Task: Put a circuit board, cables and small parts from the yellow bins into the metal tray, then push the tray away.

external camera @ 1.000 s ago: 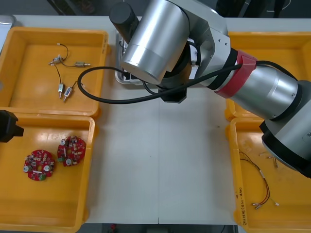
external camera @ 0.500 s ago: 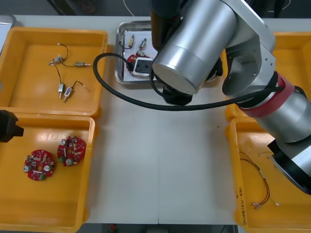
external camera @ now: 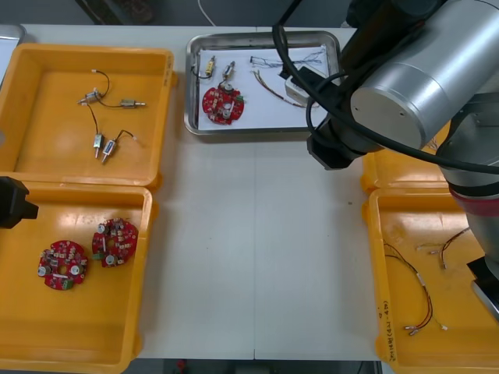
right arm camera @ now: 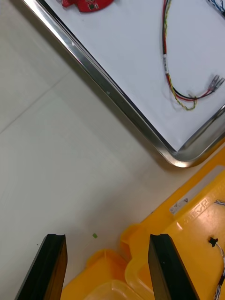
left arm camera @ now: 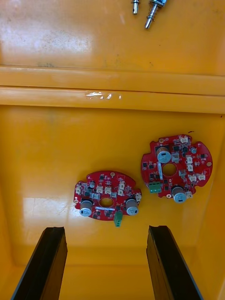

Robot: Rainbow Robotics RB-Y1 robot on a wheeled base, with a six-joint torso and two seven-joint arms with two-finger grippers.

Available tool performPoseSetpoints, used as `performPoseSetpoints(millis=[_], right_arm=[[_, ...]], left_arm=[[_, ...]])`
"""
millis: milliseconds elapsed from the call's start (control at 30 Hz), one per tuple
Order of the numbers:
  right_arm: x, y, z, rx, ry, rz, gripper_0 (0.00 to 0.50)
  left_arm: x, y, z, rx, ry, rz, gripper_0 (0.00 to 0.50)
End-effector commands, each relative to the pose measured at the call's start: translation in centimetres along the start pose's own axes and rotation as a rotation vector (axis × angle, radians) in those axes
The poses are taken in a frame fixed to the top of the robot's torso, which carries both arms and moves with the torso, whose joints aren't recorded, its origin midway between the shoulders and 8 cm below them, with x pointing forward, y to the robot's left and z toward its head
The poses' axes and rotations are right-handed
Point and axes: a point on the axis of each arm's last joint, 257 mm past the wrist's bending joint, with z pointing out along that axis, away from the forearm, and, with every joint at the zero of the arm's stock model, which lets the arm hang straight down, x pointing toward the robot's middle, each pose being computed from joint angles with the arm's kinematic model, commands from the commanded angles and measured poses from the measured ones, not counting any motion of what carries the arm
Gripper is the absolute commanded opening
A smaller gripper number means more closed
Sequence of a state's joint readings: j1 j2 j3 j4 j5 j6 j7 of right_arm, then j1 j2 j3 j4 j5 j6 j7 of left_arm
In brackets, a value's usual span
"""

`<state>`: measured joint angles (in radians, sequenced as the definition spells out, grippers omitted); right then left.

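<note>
Right wrist view, right hand (right arm camera: 107,240) open, empty, metal tray (right arm camera: 108,94) near, left hand (left arm camera: 106,230) open

No legible text or numbers.

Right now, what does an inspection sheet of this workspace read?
Surface: light table, bare in the middle.
Job's things: tray at the far edge holds a board and two small parts; spare boards in the near left bin; loose parts in the far left bin.
Clutter: green speck on the table.
Grippers: left gripper open above the spare boards; right gripper open over the table by the tray's corner.
Cables: blue-white cable and red-yellow cable in the tray; more cables in the near right bin.
Surroundings: dark floor beyond the table.
</note>
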<state>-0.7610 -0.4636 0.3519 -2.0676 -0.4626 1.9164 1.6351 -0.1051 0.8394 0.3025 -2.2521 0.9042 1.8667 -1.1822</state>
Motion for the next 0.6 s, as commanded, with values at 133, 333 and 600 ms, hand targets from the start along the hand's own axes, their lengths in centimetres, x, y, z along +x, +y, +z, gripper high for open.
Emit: performPoseSetpoints(millis=[133,333,600], right_arm=[[4.0,-3.7,-1.2,0.005,-0.007,0.288,0.5],[6.8,-5.3,-1.4,-0.028,0.007,0.474,0.5],[11.4,-8.5,-2.3,0.009,0.023,0.605,0.5]], left_arm=[[-1.3,1.4,-1.7,-0.048,-0.048,0.098,0.5],[-1.3,1.4,-1.7,-0.048,-0.048,0.098,0.5],[-1.3,1.4,-1.7,-0.048,-0.048,0.098,0.5]])
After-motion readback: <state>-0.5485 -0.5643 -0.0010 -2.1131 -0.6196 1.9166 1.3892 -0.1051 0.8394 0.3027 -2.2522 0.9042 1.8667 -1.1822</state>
